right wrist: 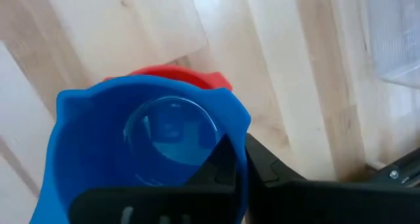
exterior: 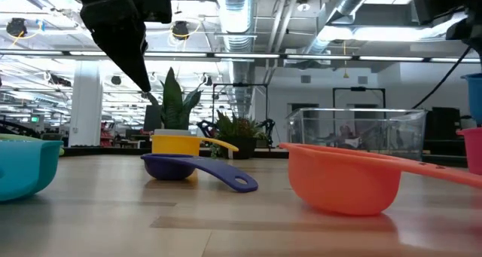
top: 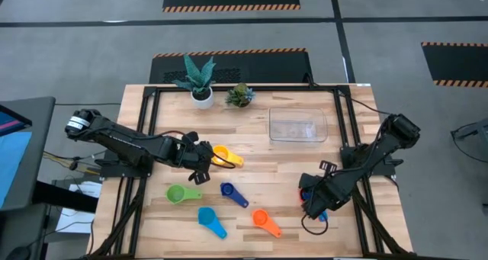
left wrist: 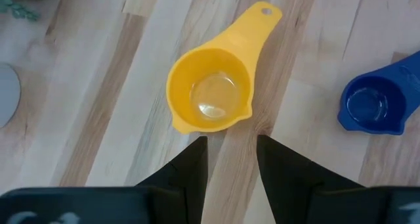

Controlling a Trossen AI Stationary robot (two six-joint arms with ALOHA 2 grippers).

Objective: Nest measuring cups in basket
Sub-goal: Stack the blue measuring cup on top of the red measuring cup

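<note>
A yellow measuring cup (top: 223, 155) (left wrist: 210, 96) lies on the wooden table. My left gripper (top: 204, 167) (left wrist: 230, 152) hovers open just short of its bowl, touching nothing. Green (top: 179, 194), light blue (top: 210, 220), dark blue (top: 231, 191) and orange (top: 263, 220) cups rest on their bases nearby. My right gripper (top: 313, 205) (right wrist: 239, 155) is shut on a blue cup (right wrist: 144, 145) right over a red cup (right wrist: 177, 73) near the table's right side. The clear basket (top: 271, 126) stands at the far right. My right gripper pinches the blue cup's side wall (right wrist: 239, 135), one finger (right wrist: 220, 161) inside the bowl and the other (right wrist: 275, 165) outside. The fingers come steeply from above. The cup sits mouth up over the red cup; whether the two touch I cannot tell.
A white plant pot (top: 201, 98) and a small green plant (top: 240, 96) stand at the far edge, left of the basket. Cables and a black frame run along the table's sides. Bare wood lies between the scattered cups and the basket.
</note>
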